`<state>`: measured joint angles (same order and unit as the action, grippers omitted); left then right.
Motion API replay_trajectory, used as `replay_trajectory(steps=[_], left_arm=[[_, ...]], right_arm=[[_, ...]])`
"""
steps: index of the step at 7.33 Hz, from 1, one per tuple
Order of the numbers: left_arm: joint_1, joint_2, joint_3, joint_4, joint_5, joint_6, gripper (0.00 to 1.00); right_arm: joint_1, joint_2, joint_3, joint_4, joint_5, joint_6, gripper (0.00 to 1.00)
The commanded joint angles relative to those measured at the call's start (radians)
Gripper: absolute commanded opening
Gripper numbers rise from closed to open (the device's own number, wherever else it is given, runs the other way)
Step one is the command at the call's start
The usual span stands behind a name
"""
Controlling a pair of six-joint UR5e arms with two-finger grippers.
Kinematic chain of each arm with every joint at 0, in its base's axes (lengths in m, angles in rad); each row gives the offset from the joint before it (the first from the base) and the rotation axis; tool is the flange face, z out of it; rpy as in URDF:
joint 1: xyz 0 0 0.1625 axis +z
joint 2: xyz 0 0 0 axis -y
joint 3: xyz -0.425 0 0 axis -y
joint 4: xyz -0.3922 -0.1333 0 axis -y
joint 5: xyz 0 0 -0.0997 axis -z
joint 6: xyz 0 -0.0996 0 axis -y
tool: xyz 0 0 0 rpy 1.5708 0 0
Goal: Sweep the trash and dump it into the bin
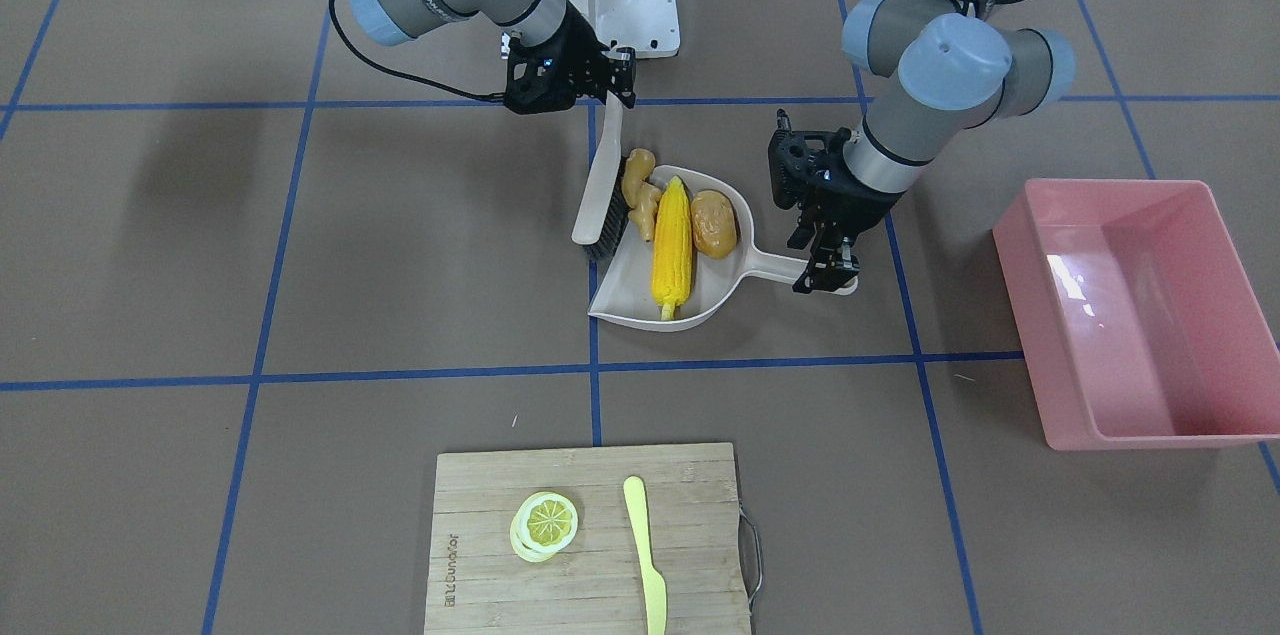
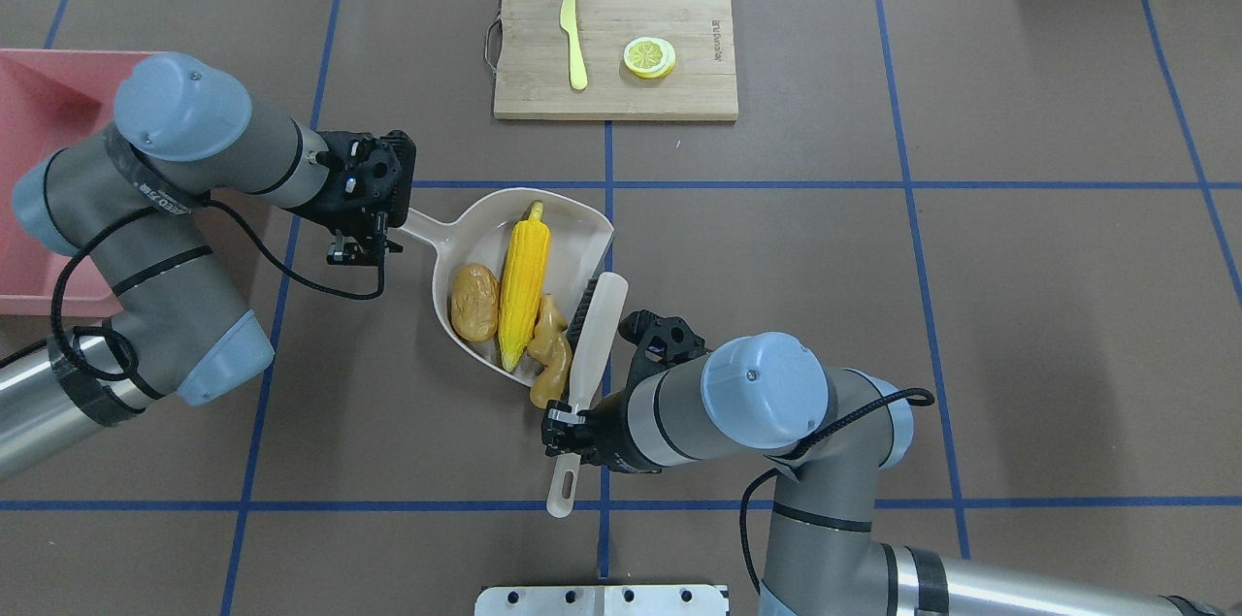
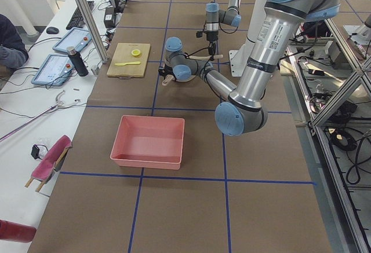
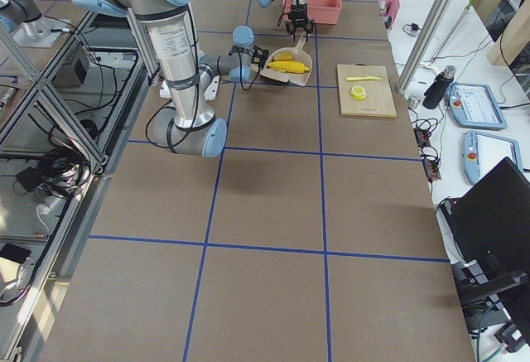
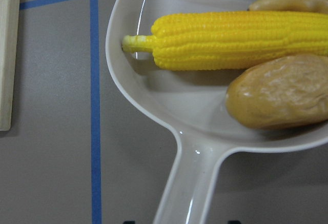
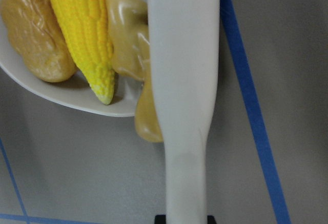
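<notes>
**Trash in the dustpan, bin off to the side**

Corn cob (image 1: 672, 245) lies crosswise in the beige dustpan (image 1: 722, 293), between the two sets of jaws. Potato (image 1: 714, 223) is also in the pan, just beside the cob on the side nearer the left jaws. Ginger root (image 1: 640, 197) is on the cob's other side, nearer the right jaws. One end of it is inside the pan. In the right wrist view its (image 6: 128, 44) other end pokes past the pan rim onto the counter (image 1: 300, 245).

Left jaws are part open around the end of the dustpan handle (image 1: 785, 267). The pan bowl runs out from them toward the right jaws. The left wrist view shows the handle (image 5: 187, 183) leading straight back to the jaws.

Right jaws are grasping the handle of a beige brush (image 1: 600, 185). The brush head reaches out from them along the pan's open edge. Its dark bristle side faces the ginger root and touches it.

Pink bin (image 1: 1070, 335) stands upright on the counter. It is well apart from the left jaws, on the side of them away from the right jaws and the pan.

A wooden cutting board (image 1: 480, 495) is well apart from both jaws, out beyond the pan. On it lie a lemon slice (image 1: 545, 520) and a pale yellow knife (image 1: 645, 555), near each other but not touching.
</notes>
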<state>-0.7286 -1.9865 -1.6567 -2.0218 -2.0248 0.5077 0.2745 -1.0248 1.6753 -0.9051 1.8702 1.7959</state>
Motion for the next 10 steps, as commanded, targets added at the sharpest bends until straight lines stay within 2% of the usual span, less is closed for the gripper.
replay_trajectory(steps=[1, 3, 6, 10], left_arm=[[-0.002, -0.002, 0.000, 0.000, 0.000, 0.000, 0.53], [-0.002, 0.000, 0.000, 0.000, 0.000, 0.000, 0.53], [-0.015, -0.005, -0.003, 0.000, -0.002, 0.000, 0.54], [-0.015, -0.009, -0.003, 0.017, -0.002, 0.002, 0.70]], right_arm=[[0.011, 0.008, -0.008, 0.028, -0.008, 0.026, 0.00], [0.011, 0.017, -0.034, 0.095, -0.042, 0.065, 0.00], [0.022, 0.035, -0.042, 0.115, -0.057, 0.105, 0.00], [0.026, 0.040, -0.043, 0.140, -0.066, 0.158, 0.00]])
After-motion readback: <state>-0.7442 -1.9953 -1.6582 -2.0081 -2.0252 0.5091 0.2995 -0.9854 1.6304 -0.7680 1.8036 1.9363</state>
